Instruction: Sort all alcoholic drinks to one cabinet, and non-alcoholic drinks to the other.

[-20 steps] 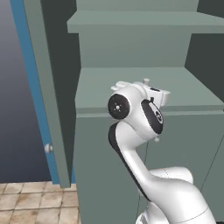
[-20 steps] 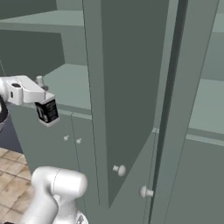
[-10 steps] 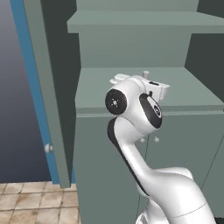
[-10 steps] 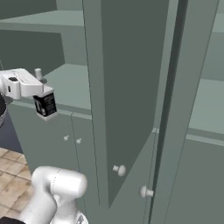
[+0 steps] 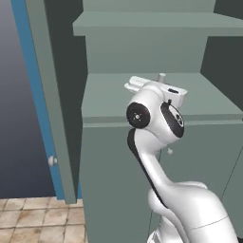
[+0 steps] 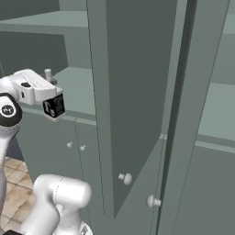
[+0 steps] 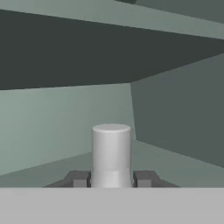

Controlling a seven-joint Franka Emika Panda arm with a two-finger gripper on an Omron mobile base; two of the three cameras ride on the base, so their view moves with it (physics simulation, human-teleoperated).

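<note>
Left base view: the arm rises to the open cabinet (image 5: 142, 90), its wrist level with the lower shelf (image 5: 109, 97). A thin grey cap (image 5: 162, 77) pokes up behind the hand.

Right base view: the claw (image 6: 54, 106) hangs just over the shelf's front edge, closed on a square bottle (image 6: 53, 105) with a black label, one of the alcoholic drinks. The open door (image 6: 124, 92) stands to the right.

Hand view: both fingertips (image 7: 79, 178) press the sides of a pale cylinder (image 7: 111, 154), likely the bottle's neck or cap, aimed into the cabinet. It looks like glass: stiff, smooth, probably slippery and breakable, light enough for one grip. Holding the round neck or cap at the top seems sound; it should be set down gently.
</note>
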